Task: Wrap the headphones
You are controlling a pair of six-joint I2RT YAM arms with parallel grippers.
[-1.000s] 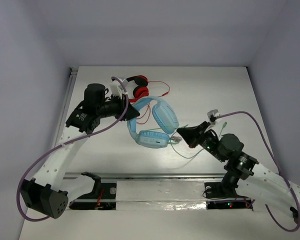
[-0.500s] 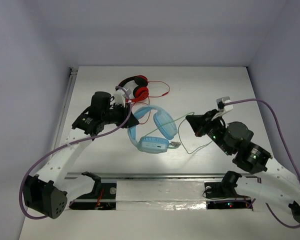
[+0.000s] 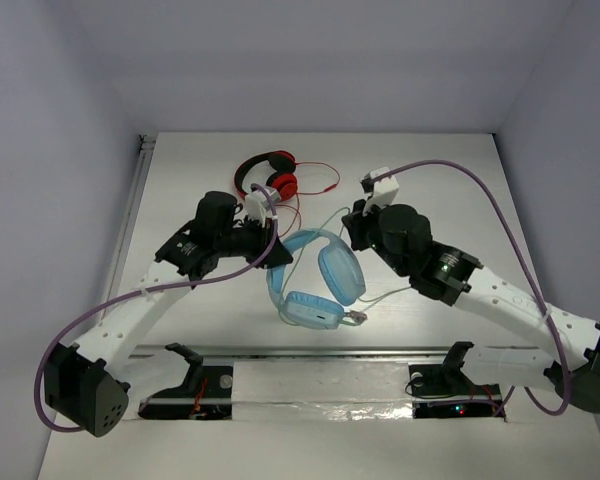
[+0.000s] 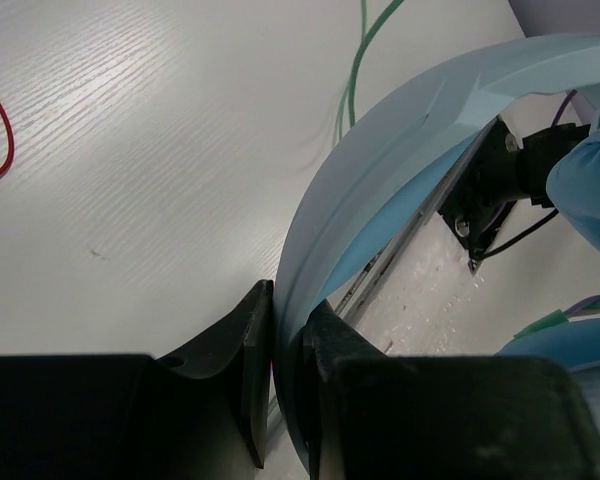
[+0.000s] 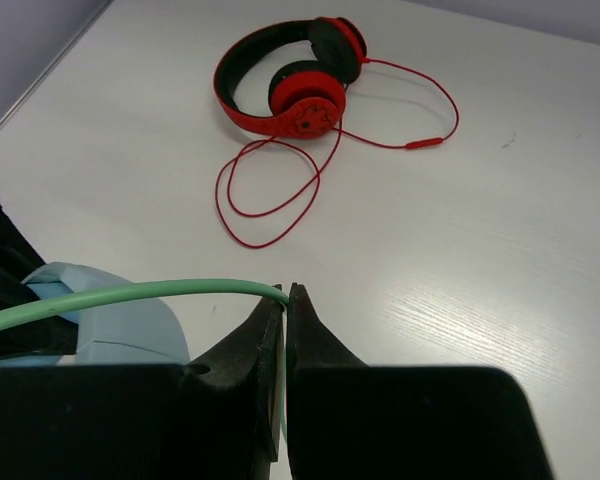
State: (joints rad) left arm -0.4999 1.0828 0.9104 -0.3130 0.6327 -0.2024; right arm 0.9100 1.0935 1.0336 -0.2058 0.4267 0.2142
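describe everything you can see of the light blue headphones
Large light-blue over-ear headphones, plastic-looking, with a wide smooth band and two big oval padded cups turned close together near the middle of the table. The left gripper is shut on the band's edge. A long thin green cable loops out from them, and the right gripper pinches it just beyond the band. Whether the cups rest on the table is unclear.

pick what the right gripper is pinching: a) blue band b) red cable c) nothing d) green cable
d, in the right wrist view the right gripper is shut on the green cable, while the red one lies apart on the table.
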